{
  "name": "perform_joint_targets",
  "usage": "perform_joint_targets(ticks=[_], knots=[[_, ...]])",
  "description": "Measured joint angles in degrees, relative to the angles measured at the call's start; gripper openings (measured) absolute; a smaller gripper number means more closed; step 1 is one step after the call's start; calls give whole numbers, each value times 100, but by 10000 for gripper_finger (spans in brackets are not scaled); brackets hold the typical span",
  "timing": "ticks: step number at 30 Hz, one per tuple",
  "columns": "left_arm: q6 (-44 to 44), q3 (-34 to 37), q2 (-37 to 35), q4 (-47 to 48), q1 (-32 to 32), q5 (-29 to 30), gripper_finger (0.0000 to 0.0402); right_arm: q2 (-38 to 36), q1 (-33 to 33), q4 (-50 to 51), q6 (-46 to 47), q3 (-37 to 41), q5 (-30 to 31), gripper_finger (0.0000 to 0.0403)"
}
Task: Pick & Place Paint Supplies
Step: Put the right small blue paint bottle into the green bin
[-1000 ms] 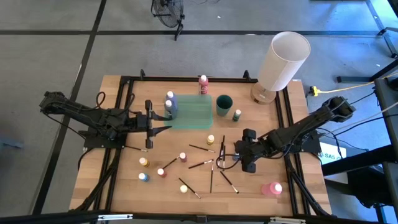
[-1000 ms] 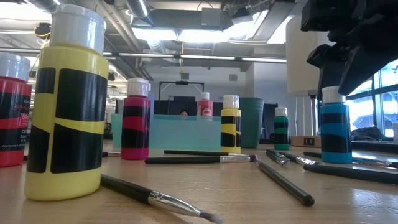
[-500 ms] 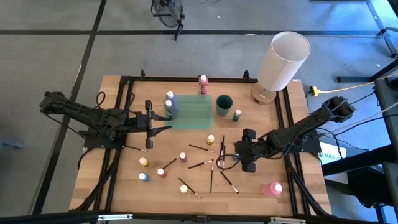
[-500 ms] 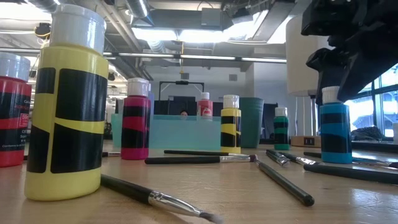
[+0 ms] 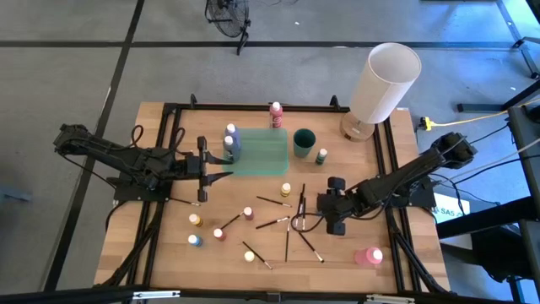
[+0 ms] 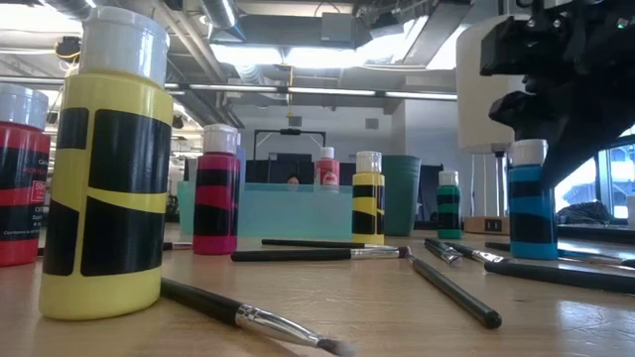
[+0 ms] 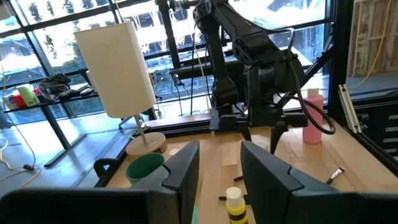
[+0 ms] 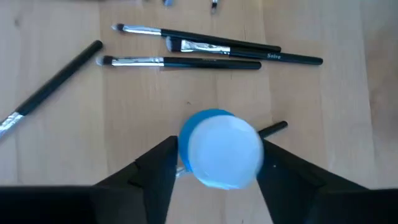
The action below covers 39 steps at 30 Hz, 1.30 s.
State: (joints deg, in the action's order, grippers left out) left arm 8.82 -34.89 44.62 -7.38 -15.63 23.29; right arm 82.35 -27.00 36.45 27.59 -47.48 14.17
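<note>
A blue paint bottle (image 8: pixel 221 155) with a white cap stands upright on the wooden table, and my right gripper (image 8: pixel 219 163) is closing on it from above; the low view shows the same blue bottle (image 6: pixel 533 203) under the dark gripper. Thin dark-handled brushes (image 5: pixel 274 224) lie scattered just left of it. Small paint bottles stand about: yellow (image 5: pixel 286 190), pink (image 5: pixel 248 213), green (image 5: pixel 321 155). My left gripper (image 5: pixel 208 165) hovers open and level at the table's left, beside the teal tray (image 5: pixel 270 160), holding nothing. My right gripper has the blue bottle's top between its two fingers (image 8: pixel 163 163), one on each side just below the white cap (image 8: pixel 186 163). The fingers slant steeply down from above, coming from the table's right. The bottle stands upright with its base on the table.
The teal tray holds two bottles (image 5: pixel 229 139) at its left end. A dark green cup (image 5: pixel 304 142) and a tall white cylinder (image 5: pixel 384 80) stand at the far right. A big pink bottle (image 5: pixel 369 256) stands at the near right; brushes (image 8: pixel 217 46) lie beyond the blue bottle.
My right gripper has sunk a little over the blue bottle, so that its dark fingers now reach down around the cap. The bottle stays upright on the table.
</note>
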Motion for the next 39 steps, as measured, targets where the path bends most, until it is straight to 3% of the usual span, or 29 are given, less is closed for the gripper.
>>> perform_joint_targets(ticks=[6, 21, 28, 39], knots=[[-9, 0, 0, 11, -1, 0, 114, 196, 0, -207, -1, -34, -26, 151], [96, 2, 0, 7, -1, 0, 114, 187, 0, -170, 373, -178, -198, 143], [-147, -66, -188, -216, -1, 337, 113, 187, 2, 230, 298, -939, -171, 143], [-207, -133, -723, 292, -1, 970, 110, 183, 112, 1424, 375, -2703, -4, 143]])
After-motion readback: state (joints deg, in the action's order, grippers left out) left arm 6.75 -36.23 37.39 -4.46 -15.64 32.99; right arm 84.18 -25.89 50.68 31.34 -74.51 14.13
